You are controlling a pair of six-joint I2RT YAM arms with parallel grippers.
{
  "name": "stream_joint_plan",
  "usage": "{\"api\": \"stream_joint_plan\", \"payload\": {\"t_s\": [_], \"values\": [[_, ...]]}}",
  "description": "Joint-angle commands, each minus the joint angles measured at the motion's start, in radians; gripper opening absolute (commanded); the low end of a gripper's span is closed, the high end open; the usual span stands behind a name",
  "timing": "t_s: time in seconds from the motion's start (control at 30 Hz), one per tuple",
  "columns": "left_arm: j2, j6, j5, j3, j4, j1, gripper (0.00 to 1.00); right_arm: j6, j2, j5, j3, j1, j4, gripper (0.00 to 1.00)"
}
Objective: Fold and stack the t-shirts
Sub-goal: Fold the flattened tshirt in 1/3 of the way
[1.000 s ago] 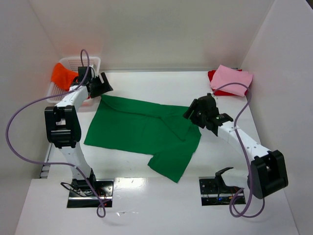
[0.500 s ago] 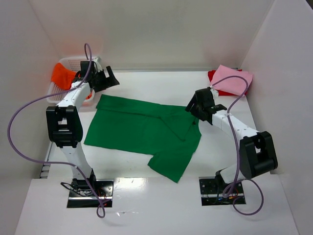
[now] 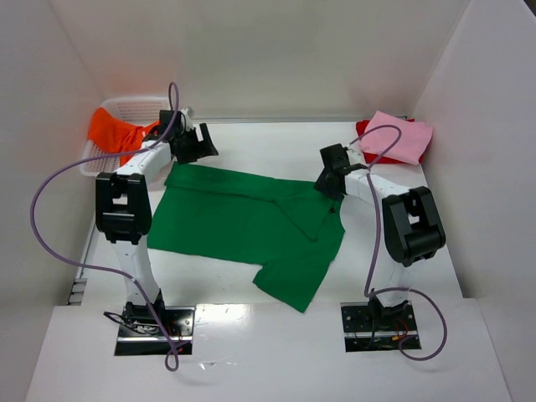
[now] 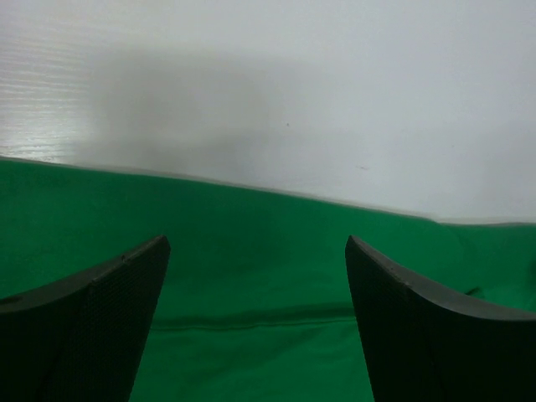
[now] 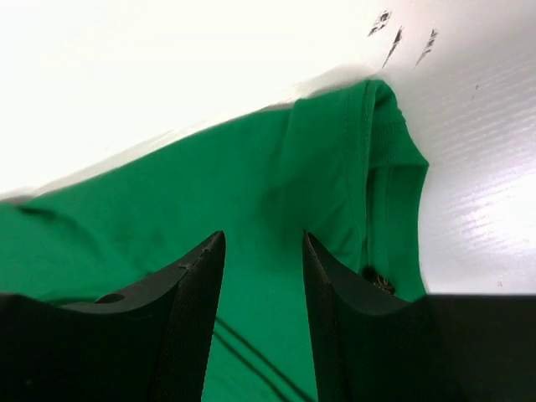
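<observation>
A bright green t-shirt (image 3: 243, 226) lies spread on the white table, with one part folded over at its right. My left gripper (image 3: 201, 142) hovers at the shirt's far-left corner. Its jaws are wide open above the green cloth (image 4: 251, 335) and its far hem, with nothing between them. My right gripper (image 3: 327, 180) is over the far-right corner. Its jaws are partly open just above the green cloth (image 5: 276, 167), next to a ribbed hem. An orange t-shirt (image 3: 113, 130) hangs in the basket. A folded pink t-shirt (image 3: 400, 138) lies on a red one (image 3: 364, 128) at the back right.
A white mesh basket (image 3: 138, 105) stands at the back left corner. White walls close in the table on the left, far and right sides. Purple cables loop from both arms. The arm bases sit at the near edge.
My left gripper has moved right along the shirt's far edge. My right gripper has swung back to the shirt's far-right corner, and its jaws have narrowed.
</observation>
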Motion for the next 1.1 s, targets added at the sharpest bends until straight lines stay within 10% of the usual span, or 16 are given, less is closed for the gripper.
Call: {"api": "stream_joint_plan", "payload": {"t_s": [0.0,0.37,1.07], "values": [[0.007,0.031,-0.017,0.003,0.005,0.01,0.93,0.0,0.05,0.047,0.084,-0.009,-0.056,0.4],[0.017,0.031,-0.017,-0.015,-0.004,0.01,0.87,-0.02,0.179,0.048,0.166,-0.009,-0.096,0.07],[0.08,-0.03,-0.122,-0.021,-0.056,0.01,0.42,-0.088,0.362,0.022,0.411,-0.089,-0.149,0.03]]}}
